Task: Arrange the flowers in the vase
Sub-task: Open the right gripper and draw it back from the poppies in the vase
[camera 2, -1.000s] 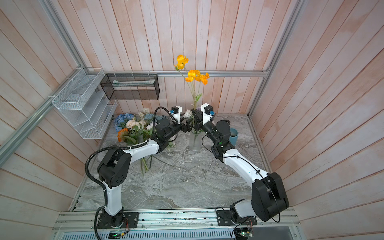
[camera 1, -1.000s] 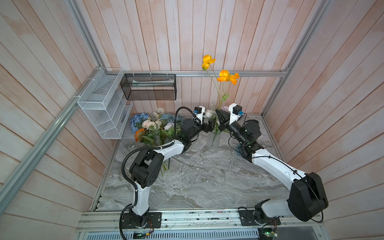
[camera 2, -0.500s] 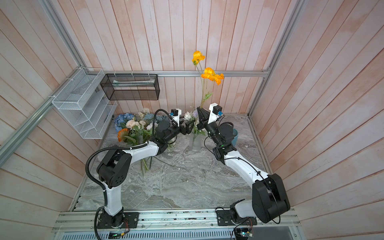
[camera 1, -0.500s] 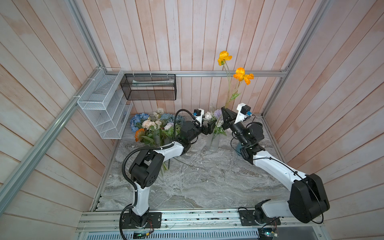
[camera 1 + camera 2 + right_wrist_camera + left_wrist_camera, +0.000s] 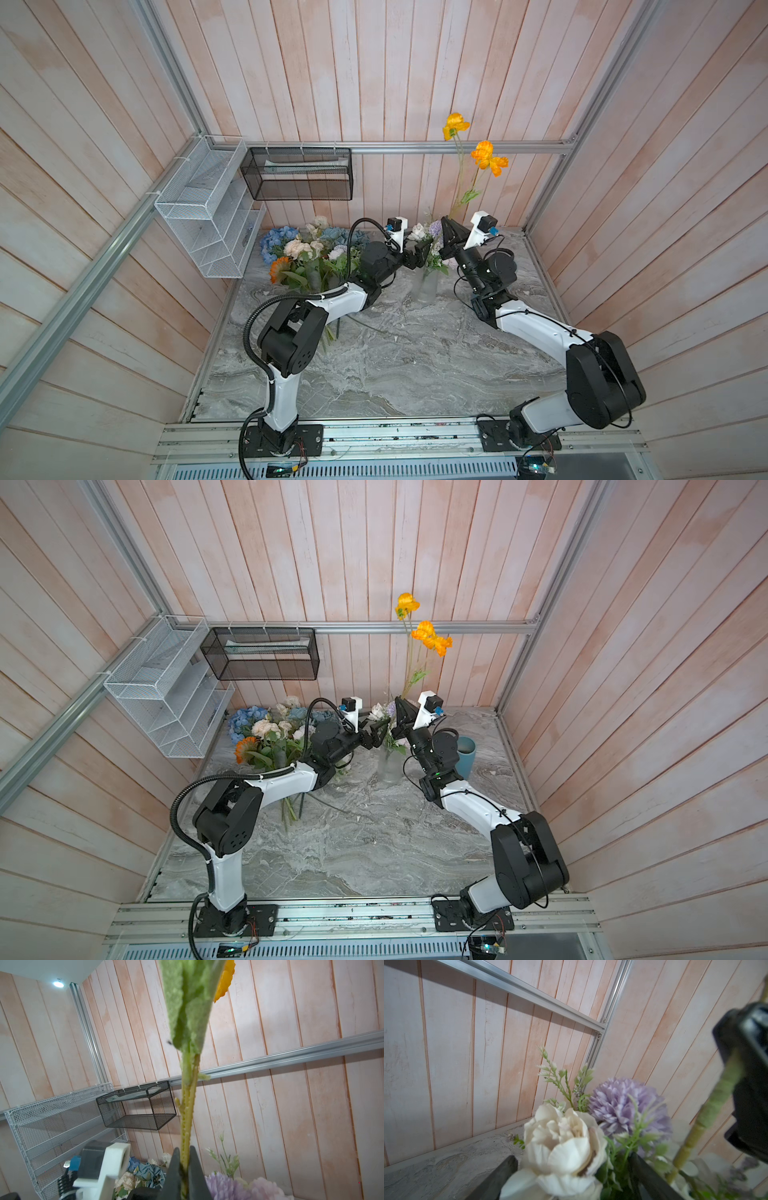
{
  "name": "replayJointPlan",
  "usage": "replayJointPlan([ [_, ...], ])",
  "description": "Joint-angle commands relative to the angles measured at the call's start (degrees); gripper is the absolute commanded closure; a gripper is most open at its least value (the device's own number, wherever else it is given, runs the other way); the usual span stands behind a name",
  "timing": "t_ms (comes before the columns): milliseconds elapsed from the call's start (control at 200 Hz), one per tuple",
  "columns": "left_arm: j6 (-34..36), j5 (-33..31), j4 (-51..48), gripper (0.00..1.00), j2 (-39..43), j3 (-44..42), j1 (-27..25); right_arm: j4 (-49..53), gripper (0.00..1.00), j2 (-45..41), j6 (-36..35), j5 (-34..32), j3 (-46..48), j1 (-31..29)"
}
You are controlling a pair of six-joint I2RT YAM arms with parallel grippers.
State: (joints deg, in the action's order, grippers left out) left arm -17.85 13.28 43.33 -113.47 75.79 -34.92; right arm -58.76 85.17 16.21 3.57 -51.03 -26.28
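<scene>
Orange poppies [image 5: 483,153], several heads on long green stems, stand high against the back wall at 1 o'clock of the marble tabletop [image 5: 395,374] (12 = back wall, 6 = arm bases). The right gripper [image 5: 448,224] is clamped narrow on the poppy stem [image 5: 188,1109], low down. The wrist view shows both black fingers [image 5: 195,1167] pressed to it. The stem is near upright, tipping slightly toward 1 o'clock. Its foot drops into foliage below the gripper; cannot tell whether it sits inside the vase.

The frosted glass vase [image 5: 390,769] is upright at 12 o'clock, between the two grippers and below them. In it are a cream bloom [image 5: 562,1142], a lilac bloom [image 5: 627,1105] and pale green sprigs.

The left gripper [image 5: 572,1157] is spread wide, one finger either side of the cream bloom, gripping nothing that shows. In both top views it meets the vase flowers from 9 o'clock and the right gripper from 3 o'clock, near each other but apart.

A loose bunch [image 5: 307,257] of blue hydrangeas, peach and cream roses and one orange sunflower lies on the tabletop at 10 o'clock. Its heads point to the back wall, its stems toward 6, and it is partly under the left arm.

A teal cup [image 5: 465,756] is at 2 o'clock, behind the right arm. A white wire rack [image 5: 208,216] hangs on the wall at 9–10 o'clock. A black mesh basket [image 5: 299,174] hangs on the back wall at 11 o'clock.
</scene>
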Motion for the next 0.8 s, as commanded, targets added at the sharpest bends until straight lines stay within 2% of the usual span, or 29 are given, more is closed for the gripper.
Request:
replayJointPlan([
  [0, -0.4, 1.2, 2.0, 0.15, 2.4, -0.5, -0.1, -0.6, 1.00, 0.6, -5.3, -0.3, 0.3, -2.1],
  [105, -0.4, 1.2, 2.0, 0.15, 2.5, -0.6, -0.1, 2.6, 0.99, 0.4, -8.3, -0.4, 0.1, -3.2],
  [200, -0.3, 0.9, 2.1, 0.15, 2.7, -0.9, 0.0, 3.7, 0.75, -0.6, -9.1, -0.8, 0.4, -3.2],
  [285, -0.3, 0.7, 2.1, 0.14, 3.0, -1.2, 0.1, 4.2, 0.61, -2.1, -9.5, -1.1, 0.7, -3.1],
  [415, -0.1, 0.3, 2.2, 0.13, 3.7, -1.8, 0.1, 6.0, 0.51, -4.1, -9.7, -0.5, 0.7, -3.1],
  [660, 0.1, -0.5, 2.1, 0.09, 5.3, -3.9, 0.1, 10.1, 0.47, -7.5, -10.3, -0.8, 1.2, -3.1],
  [795, 0.1, -1.1, 1.7, 0.03, 6.8, -5.5, 0.2, 14.8, 0.28, -9.8, -10.3, -0.6, 2.0, -3.2],
])
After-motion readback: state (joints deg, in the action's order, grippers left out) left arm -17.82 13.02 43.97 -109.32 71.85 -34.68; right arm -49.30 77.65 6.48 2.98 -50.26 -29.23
